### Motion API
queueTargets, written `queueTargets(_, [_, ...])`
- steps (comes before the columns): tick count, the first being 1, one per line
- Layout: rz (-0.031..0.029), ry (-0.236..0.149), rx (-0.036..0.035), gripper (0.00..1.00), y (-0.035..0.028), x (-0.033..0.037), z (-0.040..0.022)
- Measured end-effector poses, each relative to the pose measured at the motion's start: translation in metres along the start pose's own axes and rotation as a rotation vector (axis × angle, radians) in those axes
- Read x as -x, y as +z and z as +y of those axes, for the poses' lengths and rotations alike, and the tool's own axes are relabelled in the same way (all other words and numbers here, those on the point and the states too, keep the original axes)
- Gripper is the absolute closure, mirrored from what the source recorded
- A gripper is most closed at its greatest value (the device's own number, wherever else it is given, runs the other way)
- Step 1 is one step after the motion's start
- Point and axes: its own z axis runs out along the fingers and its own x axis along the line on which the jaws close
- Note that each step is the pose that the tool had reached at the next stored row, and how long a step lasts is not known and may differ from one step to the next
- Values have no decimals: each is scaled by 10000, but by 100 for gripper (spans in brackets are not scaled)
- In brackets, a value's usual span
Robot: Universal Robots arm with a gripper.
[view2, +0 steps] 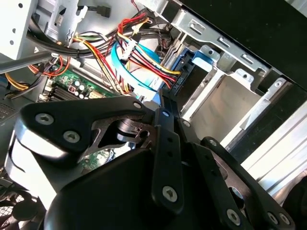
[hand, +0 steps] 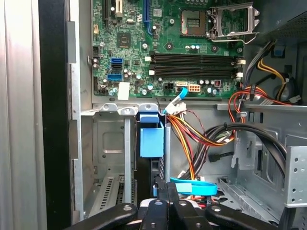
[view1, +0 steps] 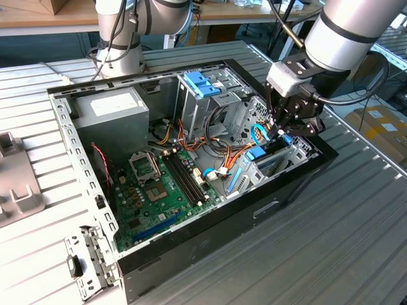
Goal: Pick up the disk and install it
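Observation:
The disk (view1: 257, 154) stands on edge in the metal drive bay (hand: 110, 143) at the end of the open computer case on the exterior view's right. Its blue end tab (hand: 152, 141) and blue rail (view2: 196, 60) face up out of the bay. My gripper (view1: 280, 130) hangs just over the disk's near end. The fingers (hand: 160, 194) are drawn close together and nothing shows between them. In the second wrist view the gripper (view2: 165, 100) reaches to just short of the blue rail. I cannot tell whether it touches the disk.
A flat blue cable (hand: 192, 186) and bundled coloured wires (view2: 139, 33) crowd the space beside the gripper. The motherboard (view1: 159, 190), grey power-supply box (view1: 114, 108) and pale blue latch (view1: 200, 82) lie further inside the case. A second arm's base (view1: 121, 38) stands behind the case.

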Motion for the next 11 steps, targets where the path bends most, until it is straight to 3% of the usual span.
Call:
queueTargets(3, [-6,7,80,89,38,-26,2])
queueTargets(7, [-4,8,112,89,64,-34,1])
queueTargets(11, [-15,9,119,89,62,-35,-59])
